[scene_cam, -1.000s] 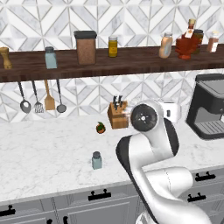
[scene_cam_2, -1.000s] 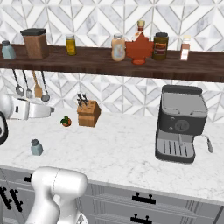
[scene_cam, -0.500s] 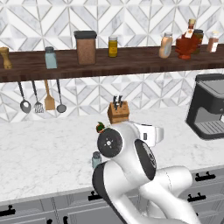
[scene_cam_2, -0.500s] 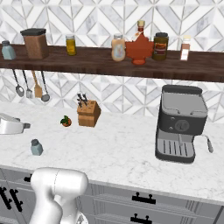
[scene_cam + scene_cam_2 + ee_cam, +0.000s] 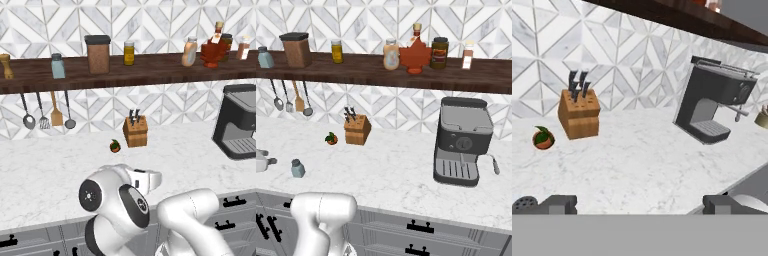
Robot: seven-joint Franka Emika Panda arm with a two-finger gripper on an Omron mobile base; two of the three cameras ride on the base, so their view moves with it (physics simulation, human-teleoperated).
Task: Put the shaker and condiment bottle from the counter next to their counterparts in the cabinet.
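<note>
The shaker (image 5: 297, 168), pale blue-grey with a grey cap, stands on the counter near its front edge. Its cap (image 5: 524, 202) shows low in the hand view, just outside one fingertip (image 5: 559, 204). My gripper (image 5: 639, 205) is open with nothing between the fingers, and it hangs low at the left edge (image 5: 270, 161), just left of the shaker. A matching shaker (image 5: 58, 66) stands on the cabinet shelf (image 5: 150, 75). The peach condiment bottle (image 5: 189, 51) stands on that shelf next to the red bottle (image 5: 214, 48). In the left base view my arm hides the counter shaker.
A knife block (image 5: 135, 131) and a small fruit (image 5: 115, 146) sit at the back of the counter. A coffee machine (image 5: 462, 141) stands on the right. Utensils (image 5: 45, 111) hang under the shelf, which also carries a brown canister (image 5: 98, 54) and a yellow jar (image 5: 129, 53).
My arm has folded down and swung left. The hand has dropped from near shelf-hook height to just above the counter beside the shaker, jaws still open.
</note>
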